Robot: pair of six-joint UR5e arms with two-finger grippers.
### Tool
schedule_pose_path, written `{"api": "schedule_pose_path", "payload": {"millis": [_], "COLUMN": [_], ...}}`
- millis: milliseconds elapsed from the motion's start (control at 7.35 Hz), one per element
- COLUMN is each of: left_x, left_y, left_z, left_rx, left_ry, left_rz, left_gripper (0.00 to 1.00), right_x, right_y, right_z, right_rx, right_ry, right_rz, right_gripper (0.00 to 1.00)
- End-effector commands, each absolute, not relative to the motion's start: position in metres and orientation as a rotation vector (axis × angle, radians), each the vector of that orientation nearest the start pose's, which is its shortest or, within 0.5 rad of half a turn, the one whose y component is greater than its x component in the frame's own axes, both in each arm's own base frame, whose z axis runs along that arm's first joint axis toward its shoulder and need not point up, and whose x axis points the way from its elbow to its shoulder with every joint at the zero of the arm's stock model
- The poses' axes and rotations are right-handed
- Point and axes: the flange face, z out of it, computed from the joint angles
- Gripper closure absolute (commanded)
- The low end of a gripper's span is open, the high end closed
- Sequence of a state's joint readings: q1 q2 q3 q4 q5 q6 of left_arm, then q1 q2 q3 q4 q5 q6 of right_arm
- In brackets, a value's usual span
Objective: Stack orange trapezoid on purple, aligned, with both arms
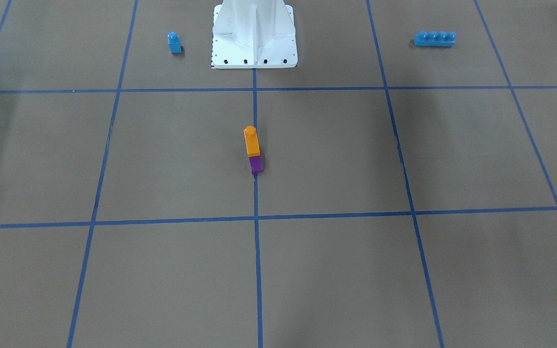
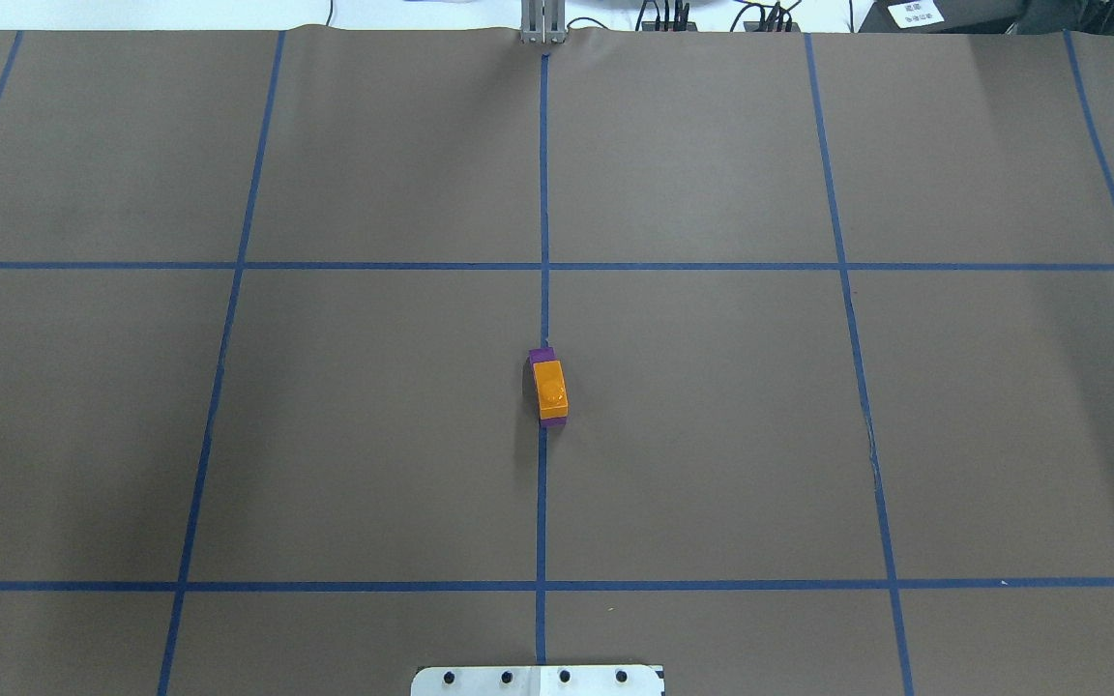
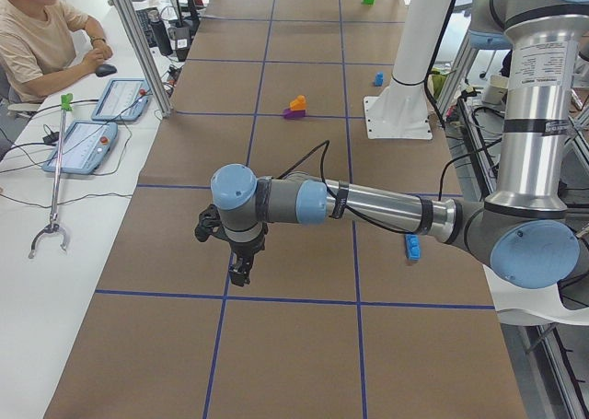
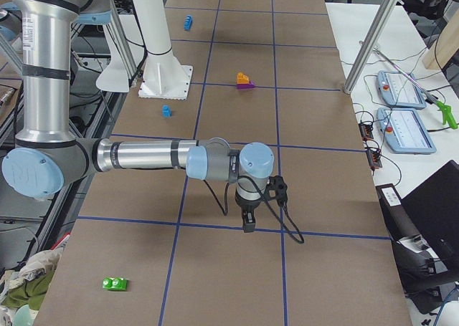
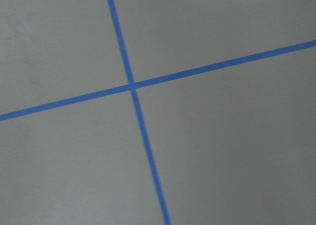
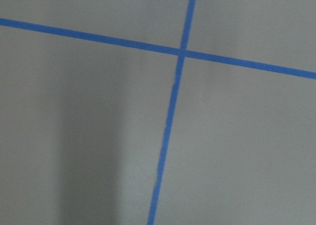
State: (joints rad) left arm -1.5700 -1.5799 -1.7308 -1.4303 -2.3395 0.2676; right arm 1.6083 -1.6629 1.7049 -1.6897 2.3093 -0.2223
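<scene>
The orange trapezoid [image 1: 251, 141] sits on the purple [image 1: 256, 165], seemingly aligned, so I judge the stacking done; my left pincer [image 3: 238, 276] and right pincer [image 4: 247, 224] hang well apart from it, and I cannot tell whether they are spread or pressed together.

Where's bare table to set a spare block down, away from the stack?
Bare: the grid squares flanking the orange trapezoid on the purple, and the row on the operators' side. Crowded only beside the robot's base: small blue block one side, long blue brick the other.
</scene>
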Motion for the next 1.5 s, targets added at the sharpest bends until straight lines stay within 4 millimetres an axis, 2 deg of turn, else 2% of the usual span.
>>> {"api": "schedule_pose_path", "payload": {"millis": [0, 136, 272, 544, 816, 1361], "left_x": [-0.070, -0.069, -0.069, -0.070, -0.072, -0.071], "left_y": [-0.477, -0.477, -0.477, -0.479, -0.478, -0.460], "left_z": [0.592, 0.600, 0.597, 0.600, 0.607, 0.644], "left_rx": [0.115, 0.093, 0.080, 0.074, 0.062, -0.010], "left_ry": [0.763, 0.764, 0.762, 0.758, 0.731, 0.747], "left_rz": [0.228, 0.210, 0.164, 0.156, 0.151, 0.124], "left_gripper": [0.00, 0.00, 0.00, 0.00, 0.00, 0.00], "right_x": [0.101, 0.101, 0.102, 0.101, 0.099, 0.080], "right_y": [-0.437, -0.440, -0.440, -0.448, -0.449, -0.455], "right_z": [0.658, 0.658, 0.656, 0.640, 0.638, 0.630], "right_rx": [0.041, 0.040, 0.044, 0.068, 0.068, 0.068], "right_ry": [-0.750, -0.736, -0.734, -0.731, -0.729, -0.729], "right_rz": [-0.143, -0.147, -0.147, -0.145, -0.148, -0.197], "right_gripper": [0.00, 0.00, 0.00, 0.00, 0.00, 0.00]}}
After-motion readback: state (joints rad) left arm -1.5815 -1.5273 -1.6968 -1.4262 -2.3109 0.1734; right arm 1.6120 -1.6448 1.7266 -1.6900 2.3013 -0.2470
